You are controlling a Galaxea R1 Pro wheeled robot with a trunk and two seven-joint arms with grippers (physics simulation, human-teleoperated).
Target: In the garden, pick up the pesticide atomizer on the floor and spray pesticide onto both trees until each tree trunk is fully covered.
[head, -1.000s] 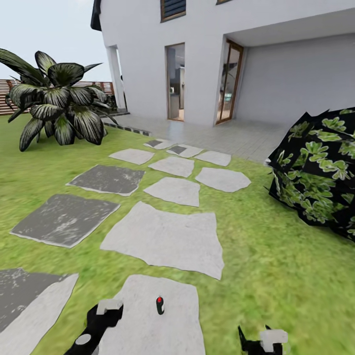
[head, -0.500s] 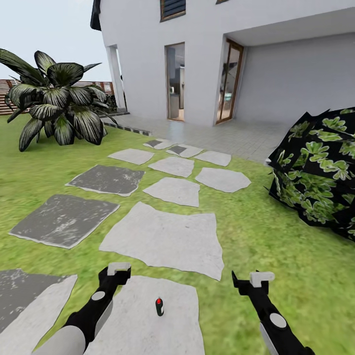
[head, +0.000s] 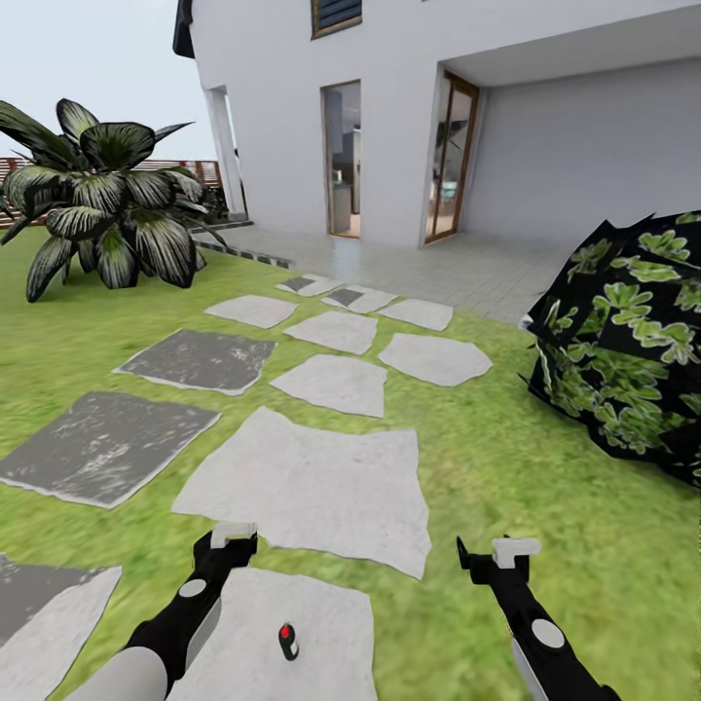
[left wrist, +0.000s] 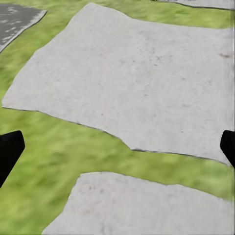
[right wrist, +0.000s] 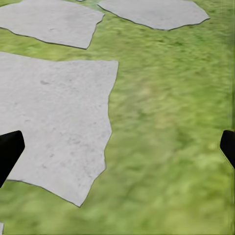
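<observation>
Pesticide atomizer [head: 287,641] upright on stepping stone [head: 292,623]

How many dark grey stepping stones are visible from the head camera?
3, all left of the pale path: one far, one midway, one cut by the frame's lower-left edge. Small darker patches near the house are too unclear to count.

Green grass lawn [head: 545,545], pale and dark grey stepping stones [head: 312,487], white house [head: 292,117], black atomizer [head: 288,642] topped red, black-and-green patterned shrub [head: 623,341].
</observation>
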